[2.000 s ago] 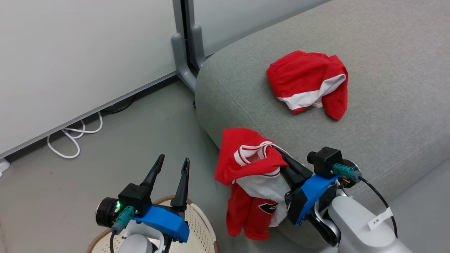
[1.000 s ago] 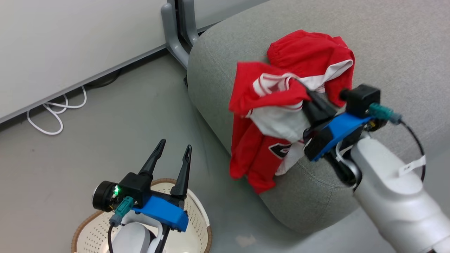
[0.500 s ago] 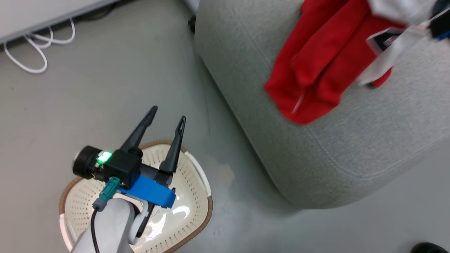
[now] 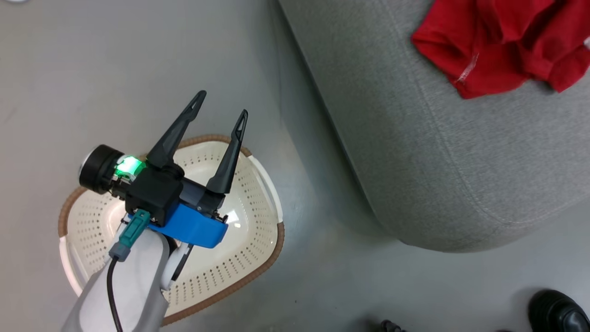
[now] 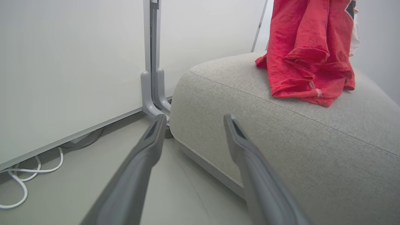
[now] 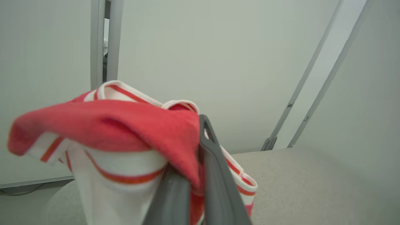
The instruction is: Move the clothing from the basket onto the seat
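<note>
office lounge, partition panels (image 5: 72,62), grey sofa (image 5: 297,147)

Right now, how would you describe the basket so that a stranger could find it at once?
Start at the big grey seat; on the floor beside its corner sits the basket, under the open left gripper. Unlike the plain grey floor and seat, it is cream plastic dotted with holes, with a brown woven-look rim.

**Soft, even light; close cloth blurred**

Bright, diffuse indoor light leaves only faint shadows. A white glare patch shines inside the basket (image 4: 258,203), and a soft shadow runs on the floor along the seat (image 4: 438,161). In the right wrist view the jersey (image 6: 109,125) is out of focus.
</note>
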